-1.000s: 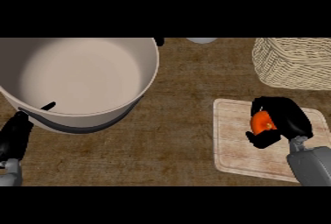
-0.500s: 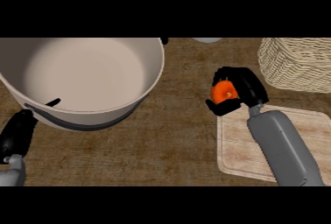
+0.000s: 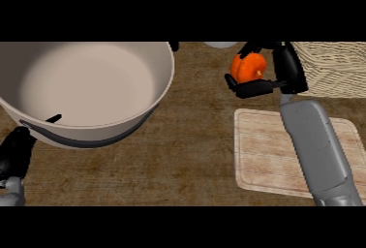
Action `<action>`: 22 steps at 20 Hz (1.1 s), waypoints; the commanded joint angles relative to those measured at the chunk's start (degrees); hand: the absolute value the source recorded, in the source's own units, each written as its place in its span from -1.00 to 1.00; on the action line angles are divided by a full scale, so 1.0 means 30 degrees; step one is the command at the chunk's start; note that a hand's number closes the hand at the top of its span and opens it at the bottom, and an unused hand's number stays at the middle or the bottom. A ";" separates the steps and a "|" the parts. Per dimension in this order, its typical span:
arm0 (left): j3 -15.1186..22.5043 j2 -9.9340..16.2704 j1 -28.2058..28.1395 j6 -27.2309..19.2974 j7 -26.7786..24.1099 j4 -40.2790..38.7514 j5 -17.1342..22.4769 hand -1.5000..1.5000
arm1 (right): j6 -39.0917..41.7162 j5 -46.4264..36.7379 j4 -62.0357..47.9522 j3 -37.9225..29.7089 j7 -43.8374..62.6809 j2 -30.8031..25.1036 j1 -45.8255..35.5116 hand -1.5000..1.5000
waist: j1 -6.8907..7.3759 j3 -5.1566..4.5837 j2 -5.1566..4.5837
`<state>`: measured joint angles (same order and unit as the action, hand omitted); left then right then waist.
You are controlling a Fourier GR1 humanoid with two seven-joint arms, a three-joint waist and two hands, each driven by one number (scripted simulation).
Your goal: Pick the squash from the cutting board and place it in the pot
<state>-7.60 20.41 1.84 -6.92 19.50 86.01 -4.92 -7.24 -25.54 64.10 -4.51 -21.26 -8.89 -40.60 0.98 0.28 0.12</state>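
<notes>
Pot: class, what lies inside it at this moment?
The pot shows only its bare pale inside; the squash is held in the right robot hand, outside it. Nothing covers the inside.

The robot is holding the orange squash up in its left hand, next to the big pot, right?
Not quite: the head view shows the right hand holding the orange squash, off the cutting board and beside the big pot. The left hand holds nothing.

The right forearm (image 3: 320, 150) is a smooth, pale grey, rounded casing — broad and plain, with no markings showing. It narrows to a grey wrist that joins the right robot hand (image 3: 275, 80), matte black with blocky segmented fingers. The left robot hand (image 3: 16, 155) is equally black, above a lighter grey wrist piece (image 3: 10, 191).
</notes>
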 commanded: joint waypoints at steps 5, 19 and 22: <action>0.0767 0.0033 0.1531 0.0353 0.1515 -0.0551 -0.0943 0.00 | 0.1732 0.1385 0.1181 -0.0318 0.2165 -0.0101 -0.3699 1.00 | -0.0336 -0.0096 -0.0045; 0.0564 -0.0164 0.0580 0.0914 0.1236 0.0244 -0.0822 0.00 | 0.3050 0.0752 -0.1572 0.1530 0.8044 0.2523 -0.9411 1.00 | -0.0041 -0.0103 -0.0099; 0.0347 -0.0400 0.0653 0.0893 0.0869 -0.0224 -0.0613 0.00 | 0.2932 0.0872 -0.3118 0.1882 0.8627 0.2921 -1.1168 1.00 | 0.0031 -0.0110 -0.0120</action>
<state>-7.87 19.45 1.75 -5.45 20.69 87.38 -6.09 1.17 -22.95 59.93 0.16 3.14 -1.93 -69.28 1.26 0.13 0.14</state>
